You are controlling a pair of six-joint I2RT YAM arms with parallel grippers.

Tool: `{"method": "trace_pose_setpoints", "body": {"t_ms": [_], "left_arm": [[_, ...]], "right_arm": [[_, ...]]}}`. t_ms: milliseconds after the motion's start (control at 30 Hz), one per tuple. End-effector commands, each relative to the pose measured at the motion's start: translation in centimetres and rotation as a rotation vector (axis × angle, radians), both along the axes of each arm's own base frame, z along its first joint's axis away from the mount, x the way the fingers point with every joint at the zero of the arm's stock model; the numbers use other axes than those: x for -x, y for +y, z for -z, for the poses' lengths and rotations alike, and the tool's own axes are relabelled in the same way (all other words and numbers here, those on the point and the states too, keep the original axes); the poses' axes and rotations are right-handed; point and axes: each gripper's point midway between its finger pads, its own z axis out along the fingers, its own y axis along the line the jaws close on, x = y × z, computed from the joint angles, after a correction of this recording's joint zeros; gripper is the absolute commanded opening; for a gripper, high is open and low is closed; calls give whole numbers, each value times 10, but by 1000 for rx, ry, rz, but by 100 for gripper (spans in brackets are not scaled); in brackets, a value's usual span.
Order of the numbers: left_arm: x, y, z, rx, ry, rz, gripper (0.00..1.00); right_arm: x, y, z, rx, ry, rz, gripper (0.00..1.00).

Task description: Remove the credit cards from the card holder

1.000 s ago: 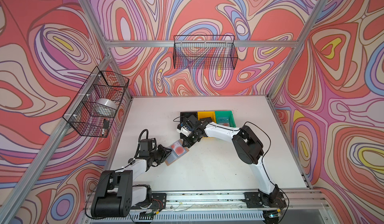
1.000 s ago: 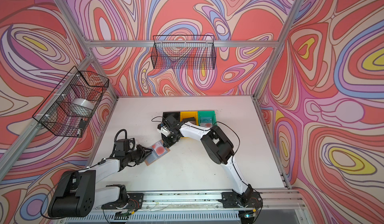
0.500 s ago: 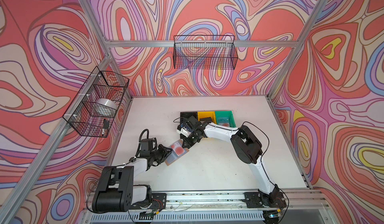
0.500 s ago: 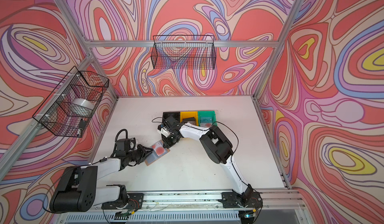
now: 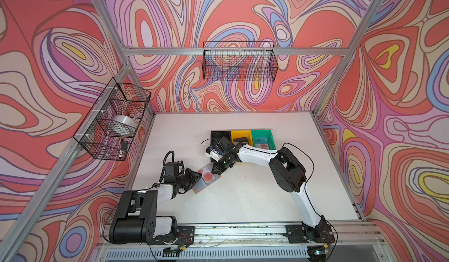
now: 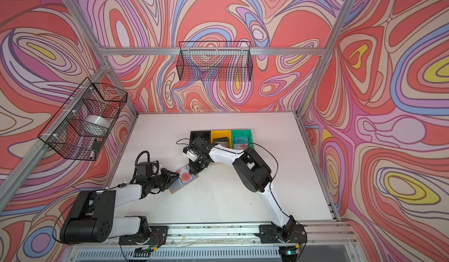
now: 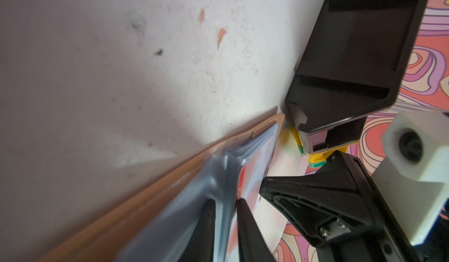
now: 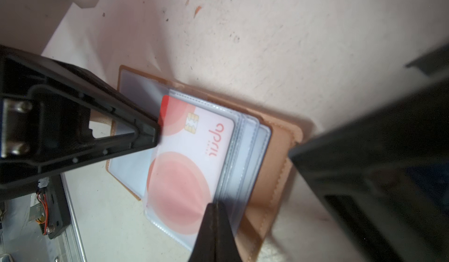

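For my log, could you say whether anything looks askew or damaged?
Yes: a clear plastic sleeve page of the tan leather-like booklet card holder is buckled into a ridge between the left gripper's parted fingers. Nothing looks torn or spilled.

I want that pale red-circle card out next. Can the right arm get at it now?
Probably yes, though not bare: the right claw rests shut on the pale card, most of it under a clear sleeve of the open card holder, which the left claw has yet to pinch.
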Motion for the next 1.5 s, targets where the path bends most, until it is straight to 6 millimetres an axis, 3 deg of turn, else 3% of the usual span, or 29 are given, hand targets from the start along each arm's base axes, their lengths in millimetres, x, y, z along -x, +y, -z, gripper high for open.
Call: {"method": "trace_pose_setpoints", "body": {"t_ms": [0, 1033, 1200, 1467], "left_arm": [[2, -1, 4, -3, 15, -1, 21], [3, -8, 16, -13, 43, 24, 2], [12, -7, 24, -26, 65, 31, 0], [23, -5, 35, -52, 106, 43, 0]], "right_arm": [[13, -2, 20, 34, 39, -15, 2], [14, -5, 21, 48, 42, -13, 3], [12, -4, 11, 37, 20, -13, 3], [8, 11, -29, -55, -5, -36, 4]]}}
